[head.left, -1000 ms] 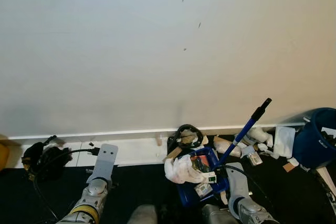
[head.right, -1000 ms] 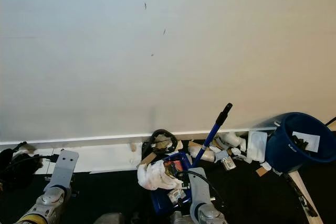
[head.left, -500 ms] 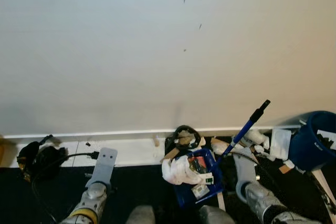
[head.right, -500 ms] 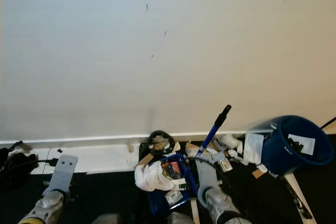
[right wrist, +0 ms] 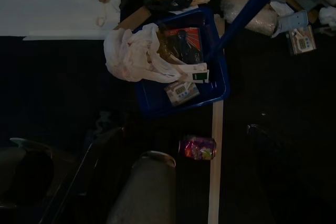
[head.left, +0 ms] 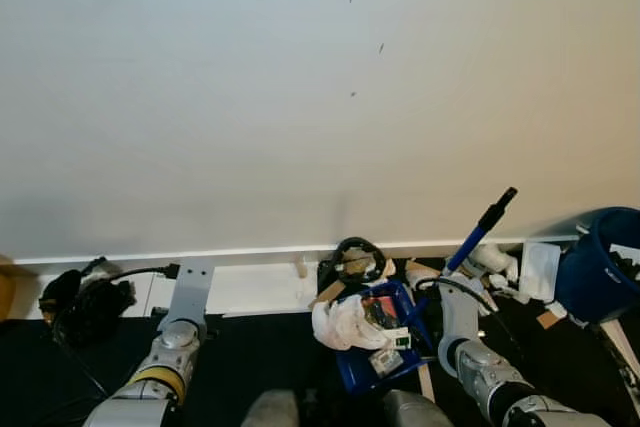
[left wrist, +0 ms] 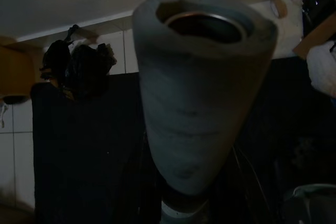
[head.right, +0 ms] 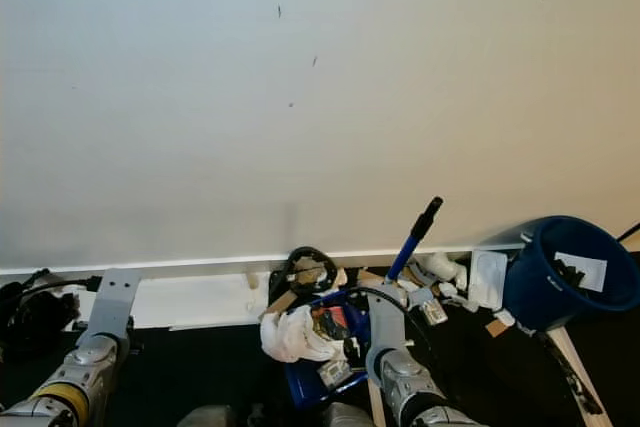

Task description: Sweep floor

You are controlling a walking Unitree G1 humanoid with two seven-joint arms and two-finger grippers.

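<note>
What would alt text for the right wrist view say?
A blue dustpan full of trash, including a crumpled white bag and small packages, sits on a dark floor with its blue handle slanting away. A shiny drink can lies beside a pale wooden strip.

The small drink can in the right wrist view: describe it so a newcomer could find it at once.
Start at the blue plastic dustpan heaped with rubbish near the white skirting board. On the dark floor just outside the pan lies a pale wooden strip. The small drink can lies against that strip; it alone is shiny, pink-red and multicoloured.
</note>
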